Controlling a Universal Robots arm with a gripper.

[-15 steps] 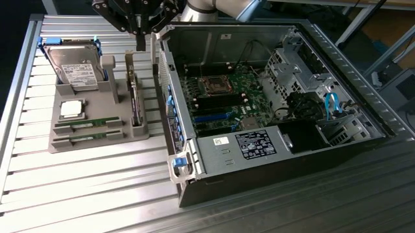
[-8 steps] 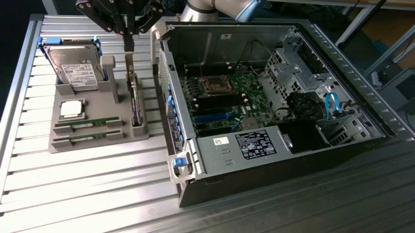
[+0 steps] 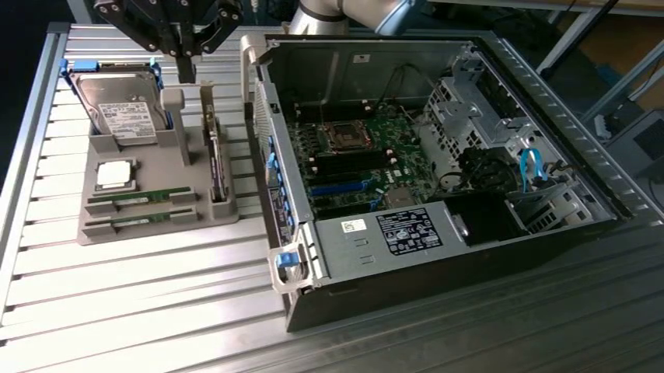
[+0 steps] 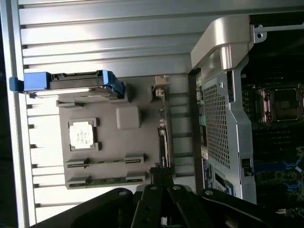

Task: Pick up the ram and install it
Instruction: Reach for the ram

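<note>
Two ram sticks, thin green boards, lie side by side in slots at the front of a grey holder tray (image 3: 155,233): one ram stick (image 3: 140,199) and a second ram stick (image 3: 138,221). In the wrist view they are the ram stick (image 4: 105,161) and the second ram stick (image 4: 107,180). My gripper (image 3: 186,68) hangs above the back of the tray, over the dark expansion card (image 3: 214,159), well away from the ram. Its fingers are shut together with nothing between them. In the wrist view the gripper (image 4: 161,175) sits over the card's end.
The tray also holds a hard drive (image 3: 123,109) in a blue bracket and a square silver processor (image 3: 114,174). To the exterior view's right stands the open computer case (image 3: 311,264), showing its motherboard (image 3: 363,163) and black and blue slots. A slatted aluminium table (image 3: 135,303) lies beneath.
</note>
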